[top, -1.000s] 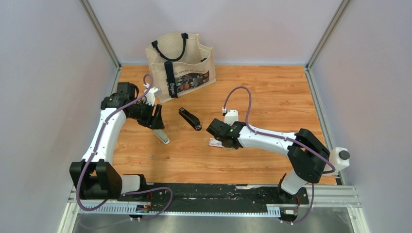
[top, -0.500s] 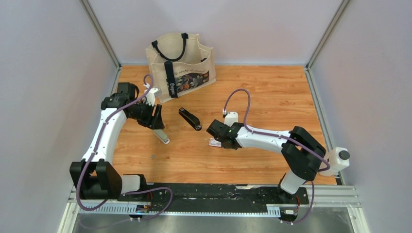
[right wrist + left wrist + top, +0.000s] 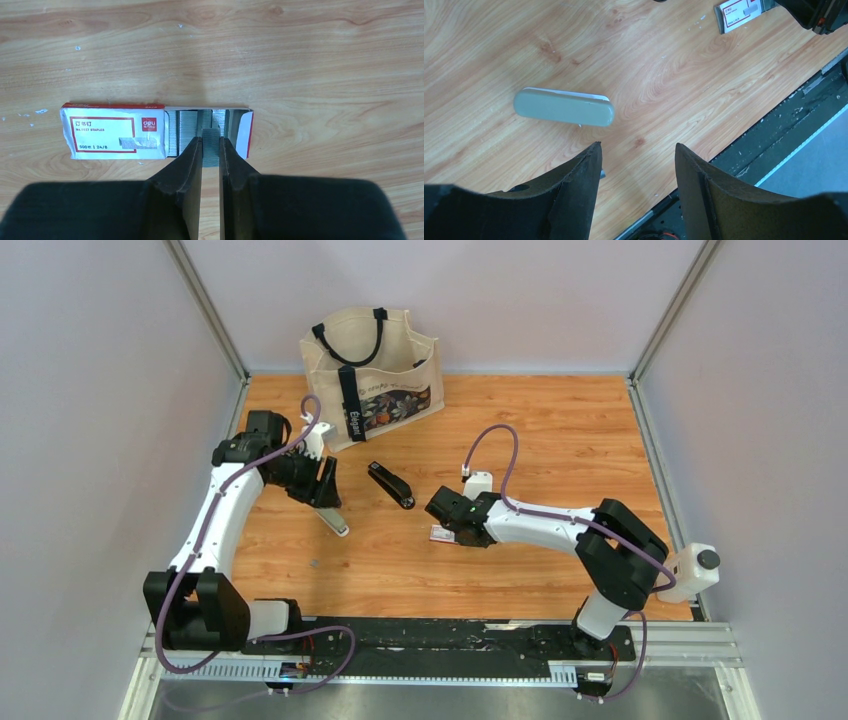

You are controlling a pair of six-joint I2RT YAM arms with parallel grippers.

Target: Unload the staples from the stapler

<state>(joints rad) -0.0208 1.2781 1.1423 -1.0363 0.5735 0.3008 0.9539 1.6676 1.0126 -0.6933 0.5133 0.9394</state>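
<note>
The stapler [image 3: 334, 521] lies flat on the wooden table, its grey-green top [image 3: 564, 106] facing up. My left gripper [image 3: 636, 150] hovers well above and beside it, open, with nothing between the fingers [image 3: 322, 482]. My right gripper [image 3: 210, 143] is shut on a short silvery strip of staples [image 3: 210, 147]. It holds the strip at the open end of a red-and-white staple packet [image 3: 114, 131], where more silvery strips show in the tray. In the top view the right gripper [image 3: 449, 526] covers part of the packet [image 3: 441, 534].
A black stapler [image 3: 391, 485] lies between the two grippers. A cream tote bag [image 3: 371, 375] stands at the back left. A tiny grey bit [image 3: 314, 562] lies on the wood near the front. The black base rail [image 3: 450, 640] runs along the near edge.
The right arm's elbow has drifted slightly left while its gripper stays at the packet. The left wrist has shifted a touch. Both grips are unchanged.
</note>
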